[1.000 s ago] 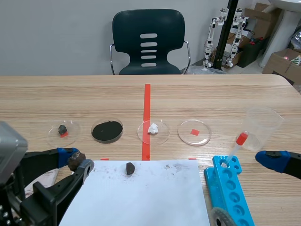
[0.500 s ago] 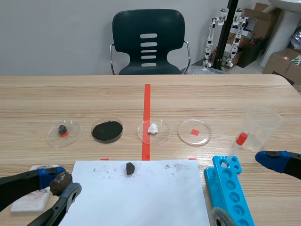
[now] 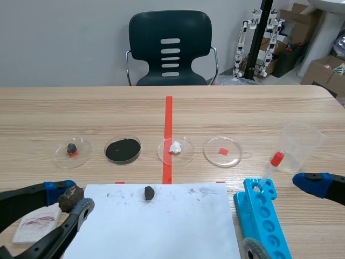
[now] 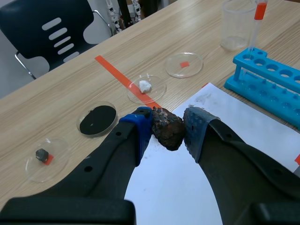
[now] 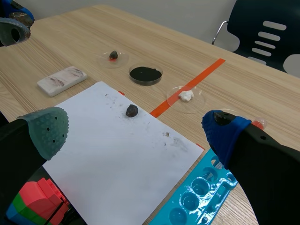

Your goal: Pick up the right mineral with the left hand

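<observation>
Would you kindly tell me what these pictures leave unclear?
- Scene view: the left gripper partly covers the white streaked tile.
- Scene view: the picture's edge cuts off the blue plastic test-tube rack.
- Left wrist view: the finger pads hide the dark rough mineral's sides.

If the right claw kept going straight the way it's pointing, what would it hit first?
The right gripper would likely pass above the white paper; what it would hit first is unclear.

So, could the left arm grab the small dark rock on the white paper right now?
Probably not yet: the left gripper is shut on a bigger dark rock. The way to the small rock across the paper looks free, though.
</observation>
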